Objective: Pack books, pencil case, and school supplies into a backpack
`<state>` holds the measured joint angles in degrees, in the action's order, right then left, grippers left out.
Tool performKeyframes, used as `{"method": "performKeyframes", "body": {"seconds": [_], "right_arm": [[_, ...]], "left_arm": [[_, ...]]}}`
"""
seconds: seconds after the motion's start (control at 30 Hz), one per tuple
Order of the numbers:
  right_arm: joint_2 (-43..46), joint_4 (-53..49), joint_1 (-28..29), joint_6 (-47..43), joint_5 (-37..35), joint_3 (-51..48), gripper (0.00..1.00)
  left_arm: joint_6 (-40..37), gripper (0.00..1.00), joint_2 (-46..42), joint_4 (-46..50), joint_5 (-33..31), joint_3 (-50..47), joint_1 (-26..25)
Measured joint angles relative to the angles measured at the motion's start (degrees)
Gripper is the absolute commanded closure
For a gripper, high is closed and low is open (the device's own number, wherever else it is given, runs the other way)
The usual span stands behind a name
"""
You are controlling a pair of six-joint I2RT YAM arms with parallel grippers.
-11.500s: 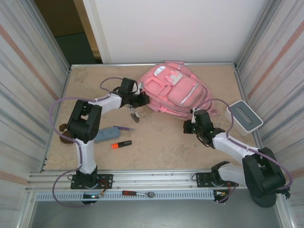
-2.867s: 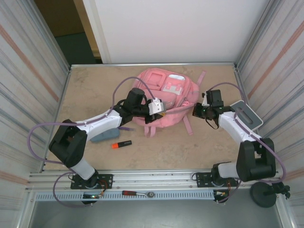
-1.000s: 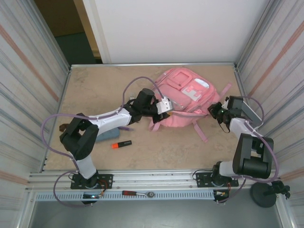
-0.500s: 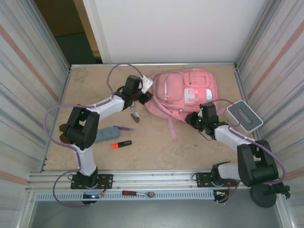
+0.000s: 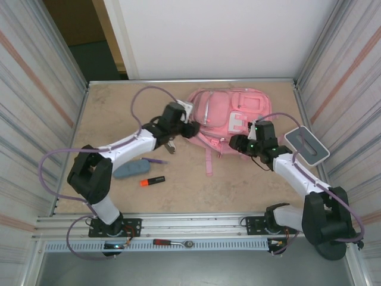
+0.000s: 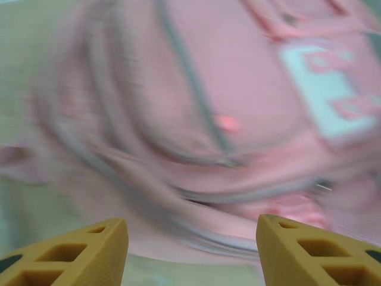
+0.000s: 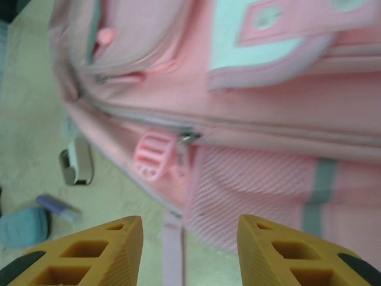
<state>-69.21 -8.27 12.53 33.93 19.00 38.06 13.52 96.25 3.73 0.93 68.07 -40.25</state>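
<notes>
Looking down from the overhead camera, I have the pink backpack (image 5: pixel 229 116) lying flat on the table (image 5: pixel 119 107), front pockets up. A strap (image 5: pixel 208 159) trails off its near edge toward me.

My left gripper (image 5: pixel 189 128) is at the backpack's left side, held above the fabric edge, not touching it. On its wrist camera the two yellow fingers (image 6: pixel 71 253) stand spread with nothing between them. The blurred pink front of the backpack lies just beyond them.

My right gripper (image 5: pixel 236 142) is at the backpack's near edge, to the right of that strap. Its wrist view shows its jaws spread too, holding nothing. They hang over the backpack's side seam, where a pink zipper pull (image 7: pixel 153 155) sticks out beside a ribbed panel (image 7: pixel 250 190).

The loose task items lie on the table off the backpack's near left corner. A small grey-white piece (image 5: pixel 171 146) is nearest, just beside the bag. The purple pen (image 5: pixel 158 161) comes next; I cannot tell whether it touches the blue-grey pencil case (image 5: pixel 130 168) beside it. The orange-and-black marker (image 5: pixel 152 180) lies a little nearer to me, apart from both. A grey-white box (image 5: pixel 306 146) sits off the backpack's right side.
</notes>
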Motion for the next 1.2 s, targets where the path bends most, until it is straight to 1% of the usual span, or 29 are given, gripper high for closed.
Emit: {"method": "performKeyframes", "body": {"seconds": [0.1,0.2,0.3,0.43,0.7,0.83,1.0,1.2], "right_arm": [[-3.0,0.3,-3.4,0.1,0.8,0.0,0.62],[-6.0,0.6,-4.5,0.4,1.5,-0.1,0.65],[-7.0,1.8,-5.0,1.0,1.9,-1.5,0.66],[-6.8,4.0,-5.2,1.6,2.0,-4.1,0.66],[-3.5,4.7,-5.6,1.6,1.4,-6.3,0.66],[-3.3,4.1,-5.9,1.5,0.7,-6.4,0.66],[-4.3,3.7,-6.2,1.3,0.4,-6.4,0.66],[-6.9,4.0,-6.6,0.9,0.3,-6.4,0.71]], "left_arm": [[2.8,0.46,0.9,-0.8,2.5,0.1,-5.9],[5.4,0.53,4.4,-0.8,5.2,2.6,-9.5],[8.2,0.65,8.7,-0.9,6.9,5.1,-10.8],[10.3,0.7,13.9,0.3,7.3,8.4,-10.8],[11.0,0.68,20.5,3.6,6.5,15.3,-10.7],[12.0,0.63,21.6,4.2,5.0,15.7,-10.3],[12.0,0.58,22.5,5.6,2.8,17.1,-9.7],[12.0,0.57,25.6,5.7,2.0,19.5,-9.6]]}}
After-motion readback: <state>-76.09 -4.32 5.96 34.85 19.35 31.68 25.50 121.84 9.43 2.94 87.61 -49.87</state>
